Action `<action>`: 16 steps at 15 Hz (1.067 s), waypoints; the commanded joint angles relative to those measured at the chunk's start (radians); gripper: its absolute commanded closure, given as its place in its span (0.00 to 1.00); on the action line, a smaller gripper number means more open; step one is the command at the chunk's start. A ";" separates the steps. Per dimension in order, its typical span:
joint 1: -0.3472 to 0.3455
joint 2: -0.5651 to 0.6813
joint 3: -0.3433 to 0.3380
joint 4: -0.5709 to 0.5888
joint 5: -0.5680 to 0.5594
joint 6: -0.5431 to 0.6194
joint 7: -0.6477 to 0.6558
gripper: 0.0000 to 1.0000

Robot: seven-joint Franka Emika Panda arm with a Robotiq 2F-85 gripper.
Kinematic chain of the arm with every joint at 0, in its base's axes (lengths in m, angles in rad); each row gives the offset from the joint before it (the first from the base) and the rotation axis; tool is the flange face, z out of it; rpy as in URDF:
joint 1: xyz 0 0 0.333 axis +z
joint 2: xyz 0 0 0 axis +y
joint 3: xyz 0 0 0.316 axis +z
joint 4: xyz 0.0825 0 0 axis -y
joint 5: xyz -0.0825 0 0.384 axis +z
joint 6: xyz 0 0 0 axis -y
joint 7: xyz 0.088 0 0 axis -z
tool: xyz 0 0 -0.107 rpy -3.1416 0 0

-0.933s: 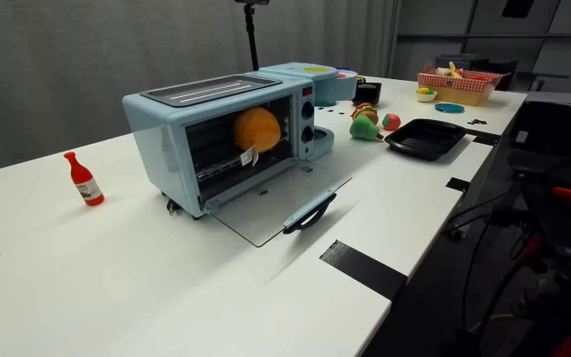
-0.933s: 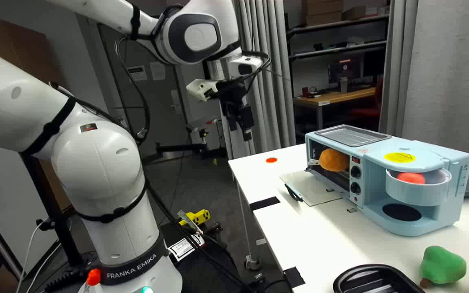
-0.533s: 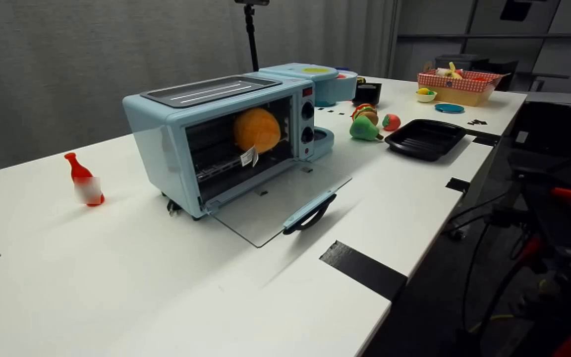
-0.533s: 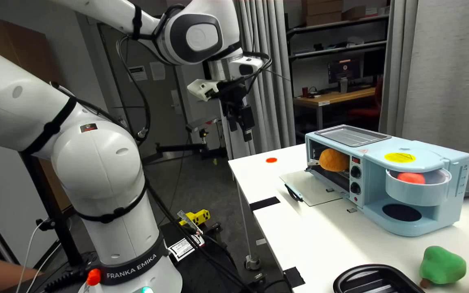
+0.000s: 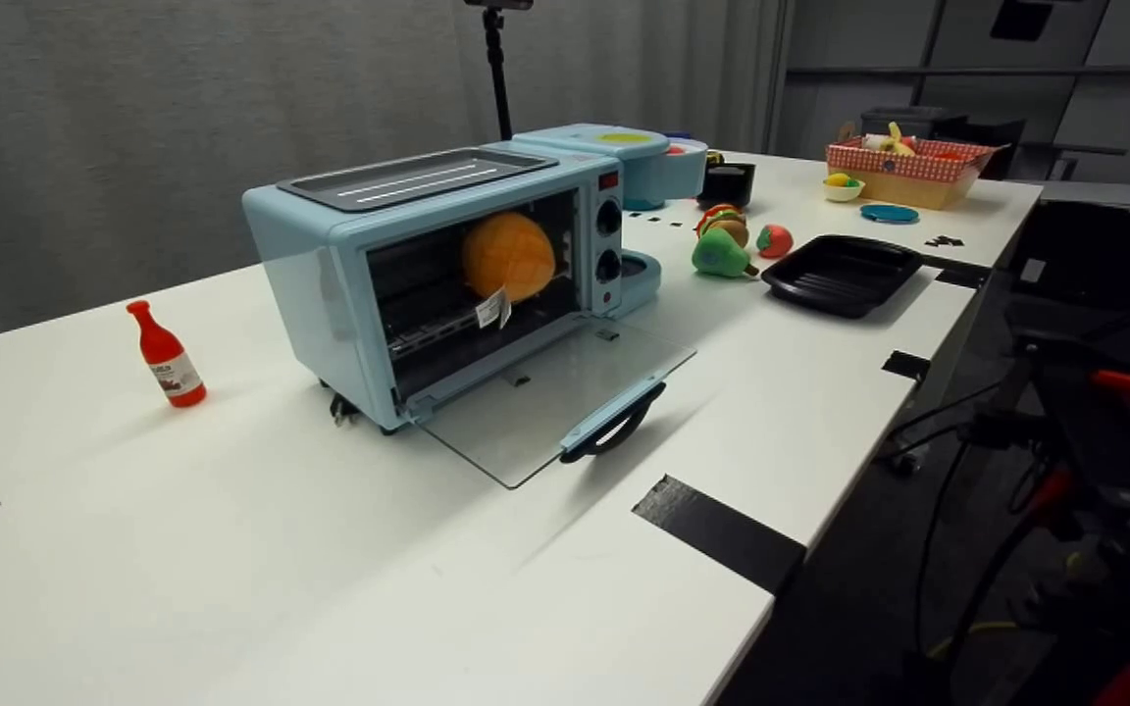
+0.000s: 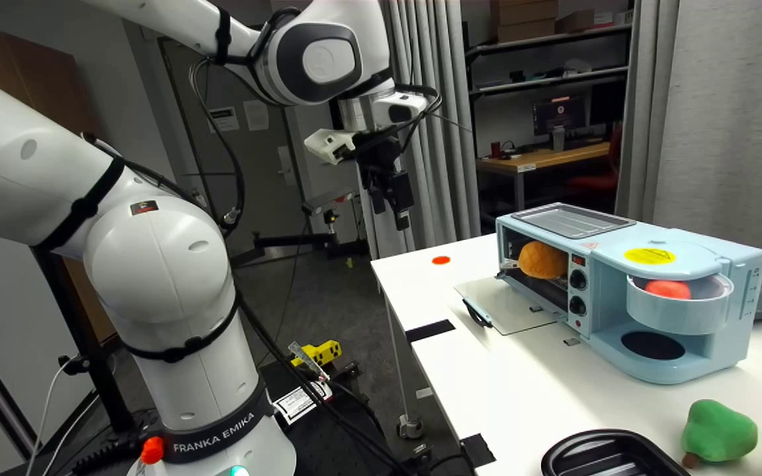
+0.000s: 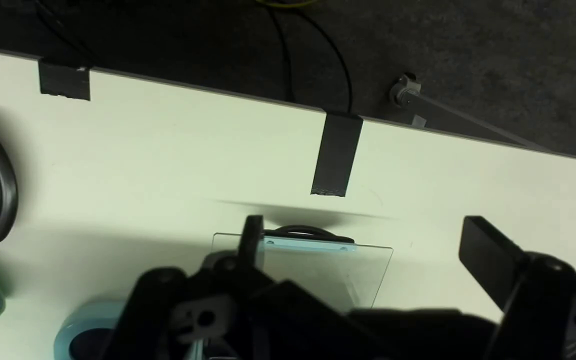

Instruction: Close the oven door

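The light blue oven (image 5: pixel 300 284) stands on the white table and also shows in an exterior view (image 6: pixel 619 271). Its oven door (image 5: pixel 565 392) is swung down, its glass pane spread out low over the table. The dark bar handle (image 5: pixel 614 431) is at the pane's outer edge, just above the table. In the wrist view the door (image 7: pixel 328 272) and handle (image 7: pixel 308 232) lie below and between my fingers, the left finger covering a corner. My gripper (image 7: pixel 363 222) is open and empty. In an exterior view my gripper (image 6: pixel 391 217) hangs high, well apart from the door (image 6: pixel 510 305).
An orange round toy (image 5: pixel 509 257) sits inside the oven. A red bottle (image 5: pixel 169 358) stands beside it. A black tray (image 5: pixel 845 275), a green pear (image 5: pixel 720 253) and other toy food lie past the oven's other end. The table's edge (image 7: pixel 208 90) runs in front of the handle.
The arm, gripper and oven door have not visibly moved. A person's arm at the lower left of an exterior view has moved out of sight.
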 commanded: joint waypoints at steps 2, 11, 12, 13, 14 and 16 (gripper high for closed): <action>-0.001 -0.001 0.000 0.002 0.000 -0.004 0.000 0.00; -0.016 0.051 0.006 0.014 -0.021 0.007 0.003 0.00; -0.017 0.069 0.005 0.015 -0.020 0.008 0.002 0.00; -0.019 0.088 0.006 0.015 -0.023 0.010 0.003 0.00; -0.022 0.106 0.008 0.015 -0.027 0.013 0.005 0.00; -0.025 0.153 0.010 0.015 -0.032 0.023 0.008 0.00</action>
